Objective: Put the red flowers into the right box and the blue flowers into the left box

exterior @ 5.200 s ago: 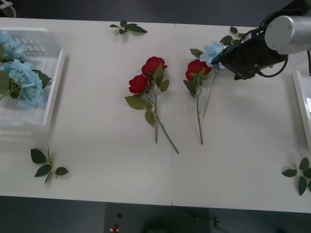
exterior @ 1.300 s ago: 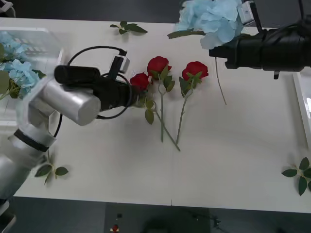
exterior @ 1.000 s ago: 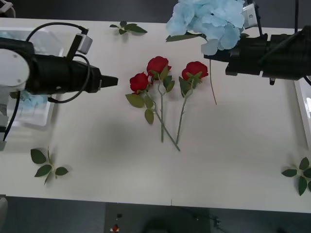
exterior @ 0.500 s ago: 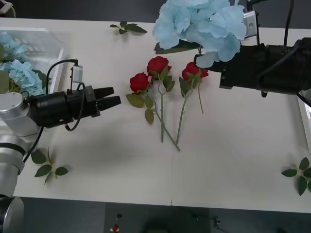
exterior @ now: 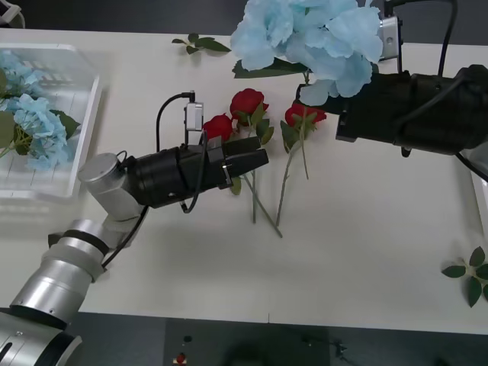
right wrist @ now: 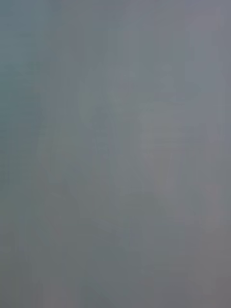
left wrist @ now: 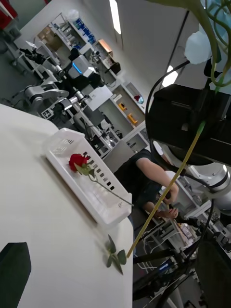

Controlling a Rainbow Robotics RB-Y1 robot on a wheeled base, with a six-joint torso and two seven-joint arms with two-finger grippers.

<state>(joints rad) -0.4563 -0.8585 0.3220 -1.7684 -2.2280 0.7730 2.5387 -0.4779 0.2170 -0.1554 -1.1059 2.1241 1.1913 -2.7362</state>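
Note:
My right gripper (exterior: 306, 96) is shut on the stem of a pale blue flower (exterior: 309, 34), held high above the table with the stem (left wrist: 168, 192) hanging down. Three red flowers lie mid-table (exterior: 246, 101), (exterior: 218, 126), (exterior: 305, 114). My left gripper (exterior: 258, 153) reaches in from the left, open, over the stems of the two left roses. The left box (exterior: 85, 114) holds several blue flowers (exterior: 34, 122). In the left wrist view the right box (left wrist: 82, 192) holds one red flower (left wrist: 77, 161). The right wrist view is a grey blur.
Loose green leaf sprigs lie at the back of the table (exterior: 202, 43), front left (exterior: 76, 259) and front right (exterior: 473, 276). The right arm's black body (exterior: 412, 110) spans the table's right side, above the roses' right edge.
My right gripper has lifted the blue flower off the table and carried it left. My left arm has swung in from the left, and its gripper is still open, over the roses.

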